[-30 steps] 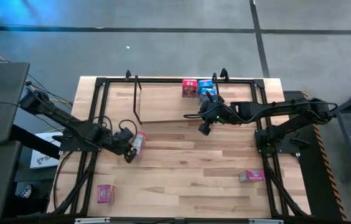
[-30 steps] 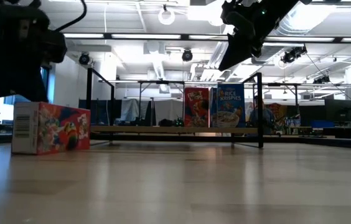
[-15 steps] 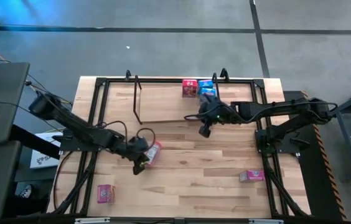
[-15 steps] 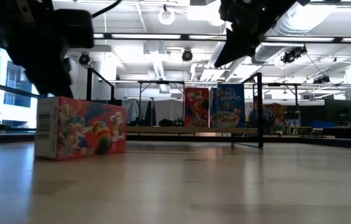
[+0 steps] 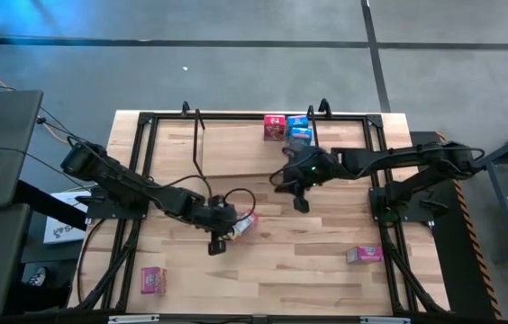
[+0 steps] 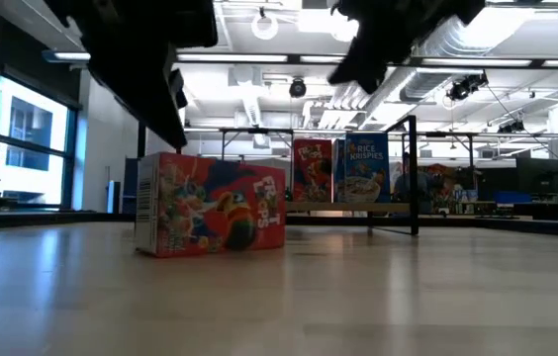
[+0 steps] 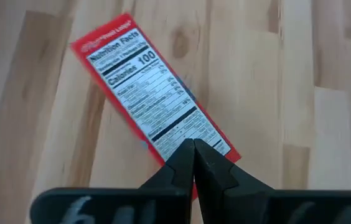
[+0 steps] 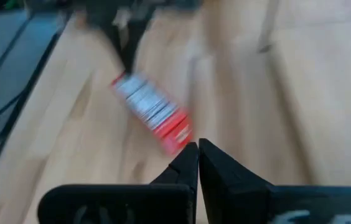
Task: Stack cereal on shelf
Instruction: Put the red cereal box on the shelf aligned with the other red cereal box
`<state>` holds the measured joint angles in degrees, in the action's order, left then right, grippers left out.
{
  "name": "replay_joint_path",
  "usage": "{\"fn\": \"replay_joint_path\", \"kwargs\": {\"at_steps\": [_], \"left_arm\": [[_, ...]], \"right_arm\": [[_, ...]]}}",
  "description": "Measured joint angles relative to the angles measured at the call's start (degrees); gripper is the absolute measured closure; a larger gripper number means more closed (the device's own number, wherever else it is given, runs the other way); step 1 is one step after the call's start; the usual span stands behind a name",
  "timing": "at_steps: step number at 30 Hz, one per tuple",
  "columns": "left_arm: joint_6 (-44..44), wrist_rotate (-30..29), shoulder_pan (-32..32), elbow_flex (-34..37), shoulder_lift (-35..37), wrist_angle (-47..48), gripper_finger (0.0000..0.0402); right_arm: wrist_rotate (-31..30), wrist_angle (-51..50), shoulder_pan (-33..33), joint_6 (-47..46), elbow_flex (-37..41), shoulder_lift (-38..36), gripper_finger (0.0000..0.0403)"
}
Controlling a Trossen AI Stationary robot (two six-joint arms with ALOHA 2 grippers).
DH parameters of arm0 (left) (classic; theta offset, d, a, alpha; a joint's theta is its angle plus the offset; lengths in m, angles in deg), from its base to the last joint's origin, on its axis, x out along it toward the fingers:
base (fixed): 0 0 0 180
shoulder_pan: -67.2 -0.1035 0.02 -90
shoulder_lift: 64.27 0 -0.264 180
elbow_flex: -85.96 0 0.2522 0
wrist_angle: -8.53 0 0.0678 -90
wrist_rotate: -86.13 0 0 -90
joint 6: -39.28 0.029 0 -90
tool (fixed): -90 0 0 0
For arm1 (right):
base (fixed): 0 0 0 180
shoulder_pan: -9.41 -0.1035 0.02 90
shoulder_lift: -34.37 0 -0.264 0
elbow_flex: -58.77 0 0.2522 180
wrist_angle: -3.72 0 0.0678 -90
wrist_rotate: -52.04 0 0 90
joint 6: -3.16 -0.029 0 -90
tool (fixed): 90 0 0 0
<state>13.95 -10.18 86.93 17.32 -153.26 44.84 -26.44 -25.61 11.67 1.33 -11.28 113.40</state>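
Layout: we see cereal boxes spread over the table (image 5: 326,270), three on the shelf (image 5: 236,148).
We place three boxes (image 5: 287,127) close together at the shelf's right end; one box (image 5: 244,225) mid-table beside the left tool (image 5: 219,236); one box (image 5: 153,280) near-left, another (image 5: 363,255) near-right; right tool (image 5: 298,200) above the table in front of the shelf.

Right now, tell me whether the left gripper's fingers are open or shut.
Shut. In the left wrist view the left gripper has its two dark fingertips pressed together with no gap, against the near end of the red cereal box, not around it.
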Motion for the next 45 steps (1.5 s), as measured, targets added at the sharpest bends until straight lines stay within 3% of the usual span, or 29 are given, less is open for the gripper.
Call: {"fn": "replay_joint_path", "kwargs": {"at_steps": [6, 11, 18, 23, 32, 37, 45], "left_arm": [[-11.5, -2.0, 2.9, -2.2, 1.8, 8.4, 0.0402], [-22.3, -10.6, 8.9, -2.2, 3.4, 6.7, 0.0401], [-20.3, -17.1, 11.9, -1.2, 2.3, 5.9, 0.0401], [-17.6, -14.4, 11.8, 3.9, 1.8, -1.6, 0.0401], [-18.0, -12.8, 12.3, 11.8, 1.1, -13.9, 0.0401], [-18.0, -12.8, 12.0, 13.0, -0.5, -16.7, 0.0401], [-19.4, -11.6, 9.6, 13.0, -6.7, -22.9, 0.0401]], "right_arm": [[7.8, 2.3, 0.0, 2.3, 1.2, 10.2, 0.0403], [8.5, 9.0, 0.0, -2.4, 1.3, 17.9, 0.0403], [6.4, 10.5, -1.4, -8.3, 1.3, 23.2, 0.0403], [1.9, 11.0, -2.8, -10.3, 1.3, 23.6, 0.0403], [0.4, 17.3, -3.9, -14.8, 1.3, 24.0, 0.0403], [-4.2, 18.4, -4.3, -14.8, 1.2, 23.9, 0.0403], [-4.1, 19.2, -4.4, -14.7, 1.2, 24.2, 0.0403]]}}
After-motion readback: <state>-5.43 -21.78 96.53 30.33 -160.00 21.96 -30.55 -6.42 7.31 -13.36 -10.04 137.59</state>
